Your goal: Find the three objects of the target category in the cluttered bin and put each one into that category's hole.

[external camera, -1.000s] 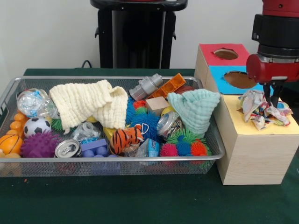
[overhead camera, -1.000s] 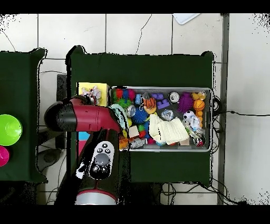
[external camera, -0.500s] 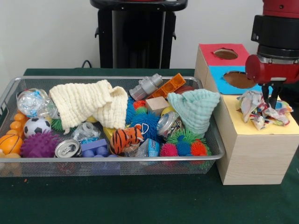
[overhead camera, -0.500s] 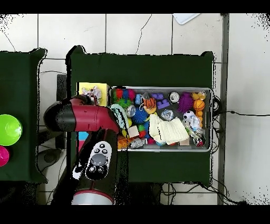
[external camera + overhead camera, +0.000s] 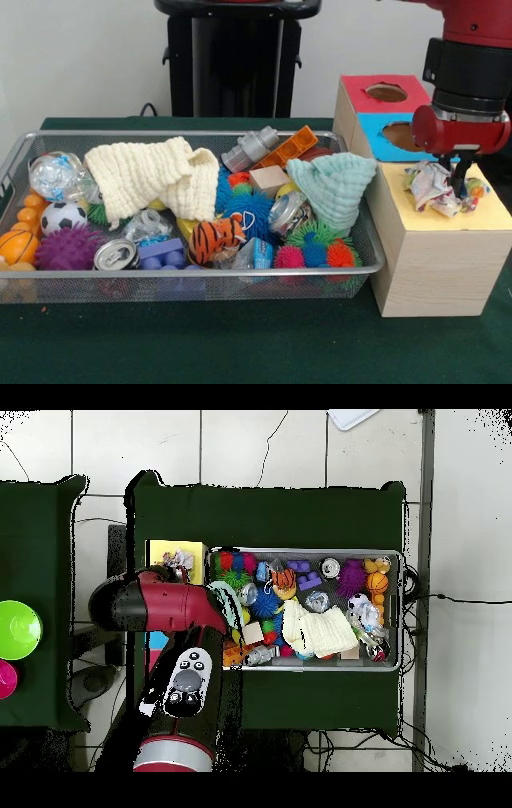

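Your end effector (image 5: 458,178) stands over the yellow top of the wooden sorting box (image 5: 432,256), its dark tips down in a crumpled printed cloth (image 5: 436,186). You cannot tell from either view whether the tips are apart or clamped on the fabric. The cloth lies bunched on the yellow section, covering whatever opening that section has. The blue section's hole (image 5: 404,134) and the red section's hole (image 5: 386,92) lie behind it, both uncovered.

The wire mesh bin (image 5: 240,276) sits just beside the box on the green-covered desk (image 5: 240,344). In it you have a cream waffle cloth (image 5: 152,180) at the left-centre and a mint green cloth (image 5: 334,188) heaped at the right end, nearest the box. Around them: a tiger plush (image 5: 214,238), a soccer ball (image 5: 62,216), a purple spiky ball (image 5: 68,250), a tin can (image 5: 116,254) and a grey bottle (image 5: 250,148)

In the overhead view the red arm (image 5: 160,606) covers most of the box
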Action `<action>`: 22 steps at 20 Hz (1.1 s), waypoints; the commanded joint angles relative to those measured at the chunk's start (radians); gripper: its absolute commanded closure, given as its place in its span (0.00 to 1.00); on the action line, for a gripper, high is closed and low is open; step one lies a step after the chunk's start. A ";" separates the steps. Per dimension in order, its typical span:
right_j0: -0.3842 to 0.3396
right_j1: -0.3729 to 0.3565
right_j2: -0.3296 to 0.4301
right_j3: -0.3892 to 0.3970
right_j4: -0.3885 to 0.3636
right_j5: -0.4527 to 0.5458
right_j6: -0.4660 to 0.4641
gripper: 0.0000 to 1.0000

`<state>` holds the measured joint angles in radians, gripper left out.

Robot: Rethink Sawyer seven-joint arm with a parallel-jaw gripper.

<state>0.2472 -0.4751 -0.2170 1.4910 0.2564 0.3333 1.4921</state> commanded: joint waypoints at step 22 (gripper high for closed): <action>-0.047 0.236 0.044 0.008 -0.099 -0.067 0.107 1.00</action>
<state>0.2399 -0.3969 -0.2201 1.4467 0.2477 0.2952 1.4921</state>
